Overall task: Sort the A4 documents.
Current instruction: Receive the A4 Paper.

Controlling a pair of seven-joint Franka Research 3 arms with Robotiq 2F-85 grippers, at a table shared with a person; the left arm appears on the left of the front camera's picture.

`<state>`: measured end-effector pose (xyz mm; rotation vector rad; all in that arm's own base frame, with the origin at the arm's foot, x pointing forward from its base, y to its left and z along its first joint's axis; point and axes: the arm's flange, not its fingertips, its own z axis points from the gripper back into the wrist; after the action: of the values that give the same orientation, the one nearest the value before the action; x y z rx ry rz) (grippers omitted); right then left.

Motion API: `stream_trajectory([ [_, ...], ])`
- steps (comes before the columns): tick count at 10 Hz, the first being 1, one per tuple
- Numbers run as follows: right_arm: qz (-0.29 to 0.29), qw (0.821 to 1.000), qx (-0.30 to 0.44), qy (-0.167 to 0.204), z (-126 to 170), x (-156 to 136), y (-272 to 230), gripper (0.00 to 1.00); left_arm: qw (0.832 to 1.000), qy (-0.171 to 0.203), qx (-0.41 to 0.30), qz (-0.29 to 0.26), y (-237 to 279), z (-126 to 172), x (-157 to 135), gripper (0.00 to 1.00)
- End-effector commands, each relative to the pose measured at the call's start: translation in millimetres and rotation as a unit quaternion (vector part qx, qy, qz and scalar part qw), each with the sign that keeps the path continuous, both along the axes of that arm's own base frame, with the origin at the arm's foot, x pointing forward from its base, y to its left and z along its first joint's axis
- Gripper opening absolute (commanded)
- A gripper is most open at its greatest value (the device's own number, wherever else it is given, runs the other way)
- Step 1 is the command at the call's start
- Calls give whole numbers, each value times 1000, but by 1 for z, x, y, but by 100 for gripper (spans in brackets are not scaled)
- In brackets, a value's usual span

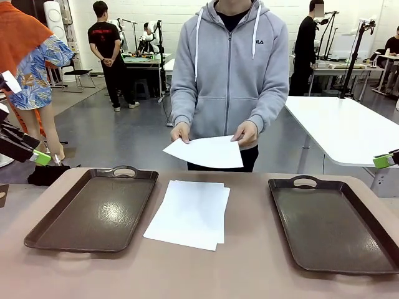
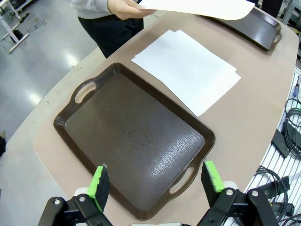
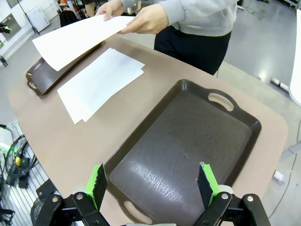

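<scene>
White A4 paper sheets, thin and blank-looking, lie in a loose, slightly fanned stack flat on the tan tabletop. The stack sits in the gap between two dark brown trays and touches neither.

One more white sheet is off the table. A person in a grey zip hoodie stands at the far side and holds it by its far edge with both hands. It hangs roughly level over the table's far edge, just beyond the stack.

The left brown tray is rectangular with rounded corners and a cut-out handle at each short end, and it lies to the stack's left. The right brown tray, of the same shape, lies to the stack's right. Both show glossy, scuffed floors.

The left gripper, black with green pads, looks down on the left brown tray. Its jaws are spread wide, and the tray's near handle shows in the gap between them. The right gripper looks down on the right brown tray in the same way, jaws spread wide with the tray's floor showing between them. In the front view, green pad tips reach in at the left and right picture edges, well apart from the stack and above the tabletop.
</scene>
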<state>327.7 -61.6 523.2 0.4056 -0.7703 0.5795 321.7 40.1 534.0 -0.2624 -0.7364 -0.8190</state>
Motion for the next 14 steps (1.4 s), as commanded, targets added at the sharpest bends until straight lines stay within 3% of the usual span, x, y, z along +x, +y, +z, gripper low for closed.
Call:
stream_trajectory([
  [1, 4, 1000, 0, 0, -1, 2, 1, 100, 1000, -1, -3, -2, 0, 0, 0, 100],
  [14, 4, 1000, 0, 0, -1, 2, 1, 100, 1000, -1, -3, -2, 0, 0, 0, 100],
])
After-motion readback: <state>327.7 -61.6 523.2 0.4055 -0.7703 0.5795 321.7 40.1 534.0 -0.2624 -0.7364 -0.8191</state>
